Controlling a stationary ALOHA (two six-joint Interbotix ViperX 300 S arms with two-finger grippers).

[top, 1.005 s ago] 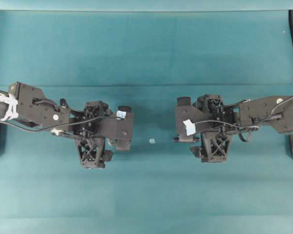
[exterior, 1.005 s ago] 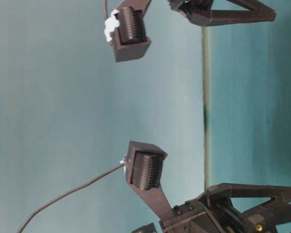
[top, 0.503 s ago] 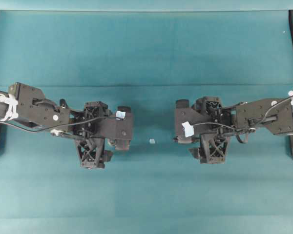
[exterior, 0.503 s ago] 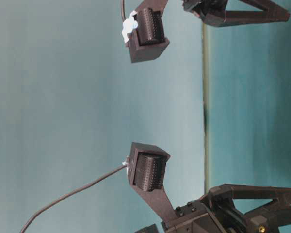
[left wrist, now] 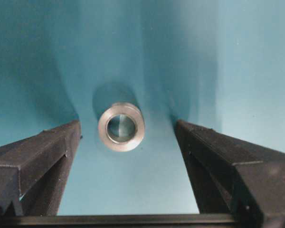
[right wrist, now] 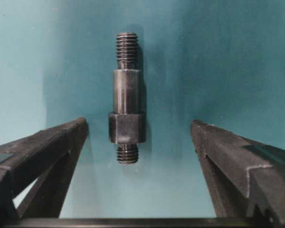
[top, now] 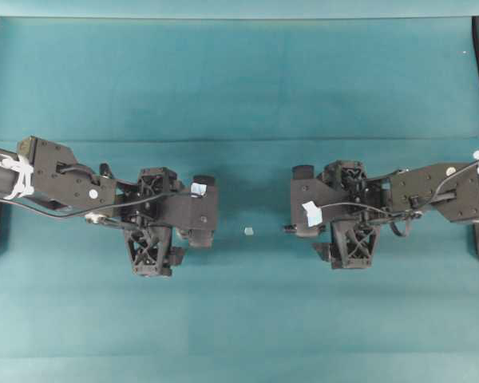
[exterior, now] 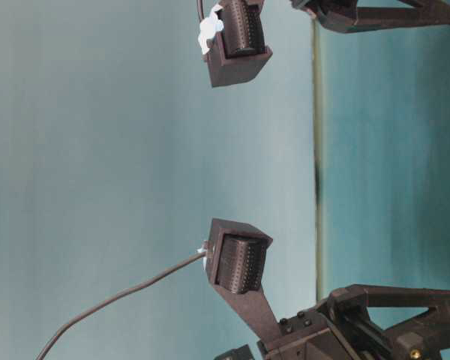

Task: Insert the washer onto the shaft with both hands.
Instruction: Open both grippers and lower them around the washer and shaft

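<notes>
On the teal counter (top: 239, 80) two black arms face each other across the middle, one reaching in from the left edge and one from the right.

The left hand (left wrist: 126, 142) is spread wide and grasps nothing. In the left wrist view the washer (left wrist: 121, 126) lies on the counter between the two fingers (left wrist: 35, 156), clear of both, a little nearer the left one. It is a thick silvery ring, its hole turned toward the camera. In the overhead view the washer is partly hidden under the left hand (top: 193, 211).

The right hand (right wrist: 137, 142) is likewise released, its fingers (right wrist: 228, 156) standing far apart with nothing between them but the counter and the shaft (right wrist: 127, 97). The shaft lies flat, lengthwise along the hand's reach, touching neither finger and slightly nearer the left one. It is dark and stepped, with threaded thin ends and a thicker collar at the end closer to the camera. The overhead view hides all but one end of it beneath the right hand (top: 303, 211).

A tiny pale speck (top: 248, 231) rests on the counter midway between the two hands, apart from both.

The table-level view shows only the ribbed wrist cameras and parts of the hands against the teal backdrop, and a cable (exterior: 112, 300) trailing away.
</notes>
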